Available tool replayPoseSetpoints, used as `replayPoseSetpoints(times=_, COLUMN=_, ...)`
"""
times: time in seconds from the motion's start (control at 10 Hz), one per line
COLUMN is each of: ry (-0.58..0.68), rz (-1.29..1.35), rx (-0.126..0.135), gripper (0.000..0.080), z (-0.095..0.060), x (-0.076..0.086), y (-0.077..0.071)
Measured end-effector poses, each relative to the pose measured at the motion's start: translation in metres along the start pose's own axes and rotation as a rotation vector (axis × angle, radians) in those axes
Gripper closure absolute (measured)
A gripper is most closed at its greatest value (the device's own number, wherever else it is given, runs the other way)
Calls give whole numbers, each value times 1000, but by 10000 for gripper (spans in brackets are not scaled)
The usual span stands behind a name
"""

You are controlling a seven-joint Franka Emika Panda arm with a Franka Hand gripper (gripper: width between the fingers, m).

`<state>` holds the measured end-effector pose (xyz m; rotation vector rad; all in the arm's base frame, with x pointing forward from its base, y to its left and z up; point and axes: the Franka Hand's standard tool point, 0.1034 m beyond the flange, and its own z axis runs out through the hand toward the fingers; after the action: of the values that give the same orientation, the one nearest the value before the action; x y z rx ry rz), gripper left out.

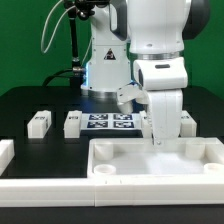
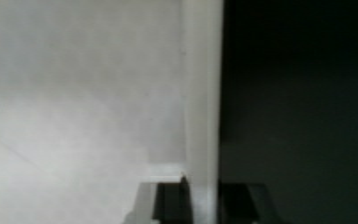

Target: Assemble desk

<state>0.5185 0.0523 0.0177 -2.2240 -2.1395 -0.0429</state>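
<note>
The desk's tabletop (image 1: pixel 135 160), a large white rimmed tray with a round corner socket (image 1: pixel 103 172), lies at the front right in the exterior view. My gripper (image 1: pixel 158 140) points straight down at the tabletop's far rim. In the wrist view the gripper (image 2: pixel 202 192) straddles that thin white rim (image 2: pixel 202 100), with a dark fingertip (image 2: pixel 171 202) on each side pressed against it. The tabletop's white surface lies on one side of the rim and the black table on the other. Two small white block legs (image 1: pixel 38 123) (image 1: pixel 72 123) stand to the exterior view's left. Another leg (image 1: pixel 186 121) shows partly behind the arm.
The marker board (image 1: pixel 108 122) lies flat behind the tabletop, in front of the robot's base (image 1: pixel 105 70). A long low white bar (image 1: pixel 60 192) runs along the front edge. Another white bar piece (image 1: pixel 5 152) sits at the far left.
</note>
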Motion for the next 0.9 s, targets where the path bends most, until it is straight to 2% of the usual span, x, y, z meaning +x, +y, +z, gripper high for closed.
replayPoseSetpoints(times=0.1, ry=0, rz=0, rx=0, gripper=743, z=0, x=0, y=0)
replayPoseSetpoints(times=0.2, ry=0, rz=1, rx=1, gripper=574, z=0, x=0, y=0)
replayPoseSetpoints(times=0.3, ry=0, rz=1, rx=1, gripper=574, z=1, x=-1, y=0)
replayPoseSetpoints(times=0.5, ry=0, rz=1, rx=1, gripper=254, z=1, x=-1, y=0)
replayPoseSetpoints(times=0.6, ry=0, rz=1, rx=1, gripper=254, z=1, x=-1, y=0)
replayPoseSetpoints(times=0.7, ry=0, rz=2, rx=2, gripper=168, z=1, x=-1, y=0)
replayPoseSetpoints(times=0.9, ry=0, rz=2, rx=2, gripper=153, z=1, x=-1, y=-1)
